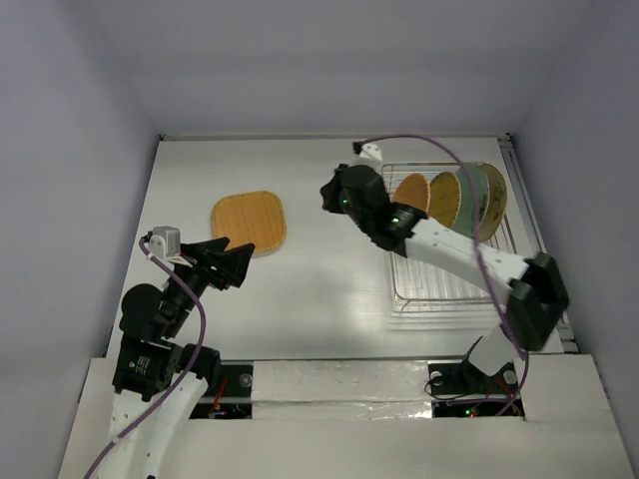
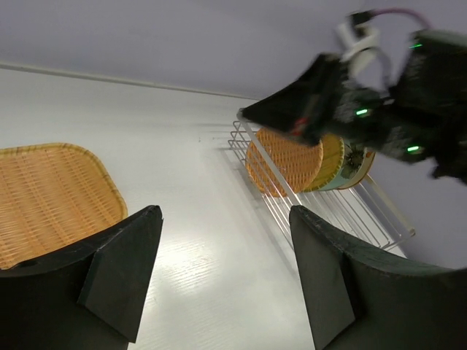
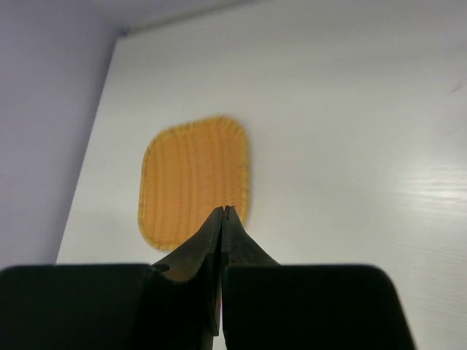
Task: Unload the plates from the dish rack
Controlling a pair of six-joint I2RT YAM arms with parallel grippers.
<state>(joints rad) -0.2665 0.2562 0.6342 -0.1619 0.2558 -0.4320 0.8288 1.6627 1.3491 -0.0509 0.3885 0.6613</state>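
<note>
An orange-yellow rounded-square woven plate [image 1: 250,221] lies flat on the table, left of centre; it also shows in the left wrist view [image 2: 44,197] and the right wrist view [image 3: 193,179]. The silver wire dish rack [image 1: 439,284] stands at the right and holds several upright plates: an orange woven round one [image 1: 412,192], a yellow one [image 1: 446,197], a pale green flowered one [image 1: 467,200] and a beige one [image 1: 494,200]. My right gripper [image 1: 326,198] is shut and empty, in the air just left of the rack. My left gripper [image 1: 243,261] is open and empty, below the flat plate.
The rack's near half [image 1: 431,289] is bare wire. White walls enclose the table on the left, back and right. A purple cable [image 1: 469,215] arcs over the rack from my right arm.
</note>
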